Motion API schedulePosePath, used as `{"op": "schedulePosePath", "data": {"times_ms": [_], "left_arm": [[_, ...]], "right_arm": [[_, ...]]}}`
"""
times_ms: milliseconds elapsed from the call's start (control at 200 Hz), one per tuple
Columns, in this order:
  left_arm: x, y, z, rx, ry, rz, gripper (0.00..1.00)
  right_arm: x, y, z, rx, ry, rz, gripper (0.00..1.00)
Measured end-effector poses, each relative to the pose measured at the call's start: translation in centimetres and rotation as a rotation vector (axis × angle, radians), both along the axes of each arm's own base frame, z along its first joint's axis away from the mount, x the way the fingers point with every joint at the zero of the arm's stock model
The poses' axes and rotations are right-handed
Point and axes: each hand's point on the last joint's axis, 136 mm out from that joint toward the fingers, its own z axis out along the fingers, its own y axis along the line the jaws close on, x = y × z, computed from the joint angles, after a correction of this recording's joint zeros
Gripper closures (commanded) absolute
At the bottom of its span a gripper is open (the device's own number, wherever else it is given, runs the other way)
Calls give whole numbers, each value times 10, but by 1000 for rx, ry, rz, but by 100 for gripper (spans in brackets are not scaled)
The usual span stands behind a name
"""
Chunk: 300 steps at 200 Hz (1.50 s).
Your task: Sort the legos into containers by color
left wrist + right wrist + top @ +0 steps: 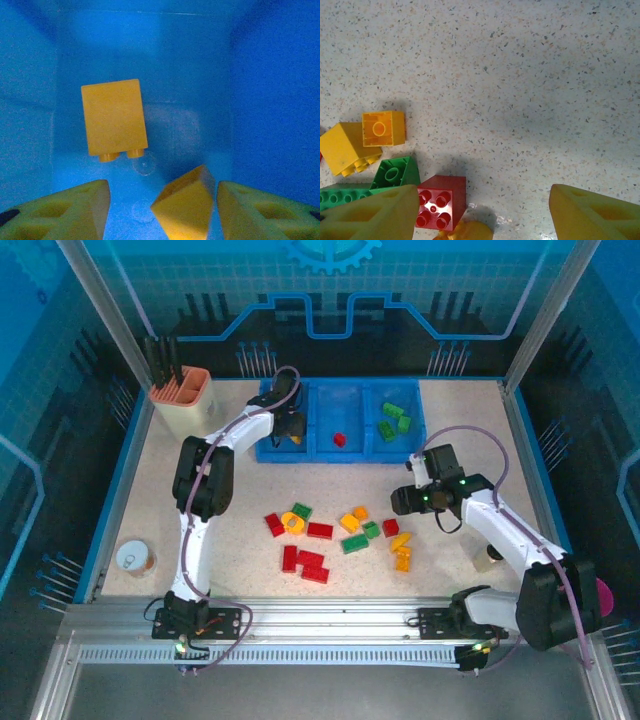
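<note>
ok quick one. My left fingers (60,212) are down inside the left compartment (260,100) of the tray (268,453), parted wider than the yellow brick (185,207) btwn them. It's tipped on a corner, close to one finger w/ a clear gap to the other, so afaict it's not clamped, basically let go. Just past the fingertips a second yellow brick (114,117) lies on the compartment floor, studs pointing back toward me. So that drop looks done imo, and the left arm prob only needs to lift clear. The real q is the next pick. My right fingers (592,215) hang open over the worktop (530,75) w/ nothing in them. The red brick (442,200) sits btwn them, tucked up near one finger w/ lots of bare worktop out to the other. It's square, studs up, so no long axis to fuss over, just a touch skewed to the finger line. I'd guess a small sideways shift to centre it before closing. The green brick (395,174) is just beside it on that same finger's side and could get nudged. The right arm is def the nearer one to the pile (330,535), since the left is off at the tray. Red would go in the middle compartment (340,410), which lies well beyond the right fingertips.
</note>
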Motion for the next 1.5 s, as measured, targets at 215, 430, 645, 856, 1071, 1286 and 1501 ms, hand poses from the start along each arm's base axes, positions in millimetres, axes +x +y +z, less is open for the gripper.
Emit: {"op": "schedulePosePath", "data": {"times_ms": [215, 430, 645, 856, 1071, 1286, 1501], "left_arm": [[-14, 1, 17, -19, -3, -11, 42], [-58, 9, 93, -38, -85, -40, 40], [-136, -15, 126, 19, -88, -243, 32], [-211, -11, 88, 116, 86, -388, 29], [-267, -5, 55, 109, 184, -453, 28], [-293, -18, 26, 111, 240, -527, 26], [-290, -30, 14, 105, 219, -554, 22]], "right_arm": [[2, 0, 1, 7, -8, -1, 30], [2, 0, 8, 16, -30, 0, 29], [1, 2, 12, 30, -40, 7, 28], [-2, 2, 11, 23, -30, 18, 18], [-9, 0, 17, 25, -32, 16, 17], [-12, -1, 25, 38, -46, 1, 17], [-15, -2, 26, 38, -41, -2, 16]]}}
